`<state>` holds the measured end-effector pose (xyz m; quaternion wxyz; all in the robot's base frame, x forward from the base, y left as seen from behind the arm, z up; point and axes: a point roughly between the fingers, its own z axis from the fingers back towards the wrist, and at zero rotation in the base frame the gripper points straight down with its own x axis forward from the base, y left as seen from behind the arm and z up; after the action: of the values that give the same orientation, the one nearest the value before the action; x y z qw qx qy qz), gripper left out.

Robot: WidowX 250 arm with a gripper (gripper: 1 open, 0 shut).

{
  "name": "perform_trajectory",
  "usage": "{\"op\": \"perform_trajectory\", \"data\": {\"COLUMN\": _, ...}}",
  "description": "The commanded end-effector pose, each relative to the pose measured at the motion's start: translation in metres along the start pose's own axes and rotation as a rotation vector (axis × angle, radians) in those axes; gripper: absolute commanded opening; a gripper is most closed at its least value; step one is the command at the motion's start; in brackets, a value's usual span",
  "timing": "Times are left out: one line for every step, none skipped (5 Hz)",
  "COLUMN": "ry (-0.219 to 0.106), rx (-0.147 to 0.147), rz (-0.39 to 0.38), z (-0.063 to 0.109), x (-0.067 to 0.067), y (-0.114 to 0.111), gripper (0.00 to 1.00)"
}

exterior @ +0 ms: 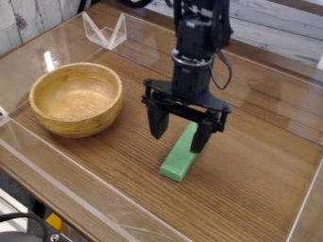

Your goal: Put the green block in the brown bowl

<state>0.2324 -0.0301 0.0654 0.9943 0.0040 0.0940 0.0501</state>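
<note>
The green block [180, 161] lies flat on the wooden table, right of centre, its long axis running from near left to far right. My black gripper [180, 132] hangs straight above the block's far end, open, with one finger [157, 121] to the left and the other finger [203, 132] to the right of the block. Nothing is gripped. The brown bowl [77, 98] stands upright and empty on the left of the table, well apart from the block and the gripper.
A low clear plastic wall [76, 189] runs around the table's edges. A clear plastic stand [105, 30] sits at the back left. A dark cable [23, 223] lies off the near left corner.
</note>
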Motion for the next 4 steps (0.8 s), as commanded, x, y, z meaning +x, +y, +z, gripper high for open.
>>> {"op": "perform_trajectory", "data": {"ry": -0.025, "rx": 0.000, "rz": 0.007, "z": -0.001, "x": 0.004, "y": -0.003, "gripper": 1.00}}
{"op": "perform_trajectory", "data": {"ry": -0.023, "rx": 0.009, "rz": 0.011, "z": -0.008, "x": 0.005, "y": -0.004, "gripper": 1.00}}
{"op": "perform_trajectory", "data": {"ry": -0.023, "rx": 0.021, "rz": 0.016, "z": -0.016, "x": 0.008, "y": -0.005, "gripper": 1.00}}
{"op": "perform_trajectory", "data": {"ry": -0.026, "rx": 0.022, "rz": 0.017, "z": -0.022, "x": 0.010, "y": -0.004, "gripper": 1.00}}
